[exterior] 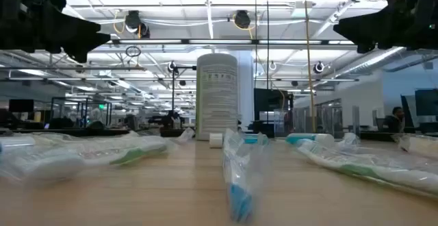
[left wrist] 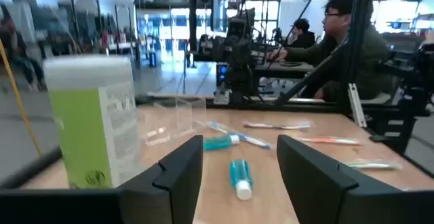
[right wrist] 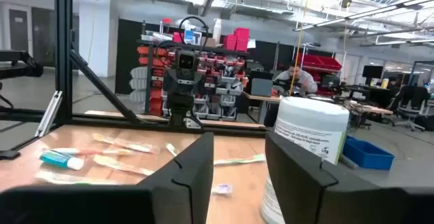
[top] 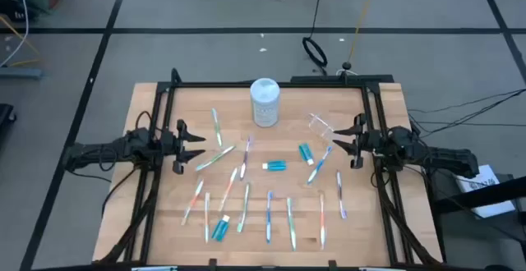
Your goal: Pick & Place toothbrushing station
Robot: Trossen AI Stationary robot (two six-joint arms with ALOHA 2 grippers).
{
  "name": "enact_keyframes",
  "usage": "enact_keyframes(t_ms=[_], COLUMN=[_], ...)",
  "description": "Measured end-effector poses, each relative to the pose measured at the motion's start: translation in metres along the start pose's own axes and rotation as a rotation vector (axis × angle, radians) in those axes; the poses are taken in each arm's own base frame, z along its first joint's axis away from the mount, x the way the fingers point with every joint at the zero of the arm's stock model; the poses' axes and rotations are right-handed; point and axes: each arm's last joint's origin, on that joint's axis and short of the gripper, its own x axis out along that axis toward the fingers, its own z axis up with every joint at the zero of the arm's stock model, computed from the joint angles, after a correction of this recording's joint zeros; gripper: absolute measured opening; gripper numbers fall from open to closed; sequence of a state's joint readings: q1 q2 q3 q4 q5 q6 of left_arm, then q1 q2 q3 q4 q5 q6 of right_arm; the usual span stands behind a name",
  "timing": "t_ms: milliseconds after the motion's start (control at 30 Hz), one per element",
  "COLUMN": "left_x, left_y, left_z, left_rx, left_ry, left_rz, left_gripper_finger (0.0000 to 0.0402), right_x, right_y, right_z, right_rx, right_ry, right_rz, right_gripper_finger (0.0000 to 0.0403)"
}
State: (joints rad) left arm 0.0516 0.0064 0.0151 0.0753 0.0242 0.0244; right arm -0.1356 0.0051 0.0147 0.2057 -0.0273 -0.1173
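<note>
- Teal toothpaste tubes (top: 275, 166) and toothbrushes (top: 245, 207) lie scattered on the bench (top: 164, 222); nothing picked yet, I judge.
- Left hand (top: 196, 146) and right hand (top: 339, 142) hover released, empty.
- Next, I'd lower one onto the clear cup (top: 320, 126).

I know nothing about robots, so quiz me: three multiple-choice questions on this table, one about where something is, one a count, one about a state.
1. Where is the white canister?
A. far edge, middle
B. near edge, left corner
C. in the right fingers

2. How many teal toothpaste tubes lie on the table?
A. one
B. three
C. six

3. How do the left gripper fingers stand?
A. shut on a toothbrush
B. apart, holding nothing
C. shut on the cup

Answers:
1 A: the high view shows it upright at the far middle.
2 B: tubes at.
3 B: the left wrist view shows only a tube on the table beyond its open fingers.
</note>
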Motion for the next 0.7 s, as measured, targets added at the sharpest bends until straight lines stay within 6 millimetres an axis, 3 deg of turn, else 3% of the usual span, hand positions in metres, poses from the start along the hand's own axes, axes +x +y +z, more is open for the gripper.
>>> enact_keyframes(t_ms=[133, 467, 700], left_x=[0.000, 0.000, -0.001], left_y=[0.000, -0.001, -0.001], left_z=[0.000, 0.005, 0.010], left_rx=[0.054, -0.081, -0.055], left_ry=[-0.004, -0.052, -0.100], left_rz=[-0.001, -0.045, -0.047], left_gripper_finger=[0.0196, 0.0196, 0.0196], right_x=[0.000, 0.000, -0.001], right_y=[0.000, -0.001, -0.002], right_z=[0.003, 0.008, 0.015], right_rx=[-0.005, 0.032, 0.038], right_ry=[-0.033, -0.081, -0.160], right_rz=[-0.007, -0.009, -0.019], right_gripper_finger=[0.0126, 0.0126, 0.0126])
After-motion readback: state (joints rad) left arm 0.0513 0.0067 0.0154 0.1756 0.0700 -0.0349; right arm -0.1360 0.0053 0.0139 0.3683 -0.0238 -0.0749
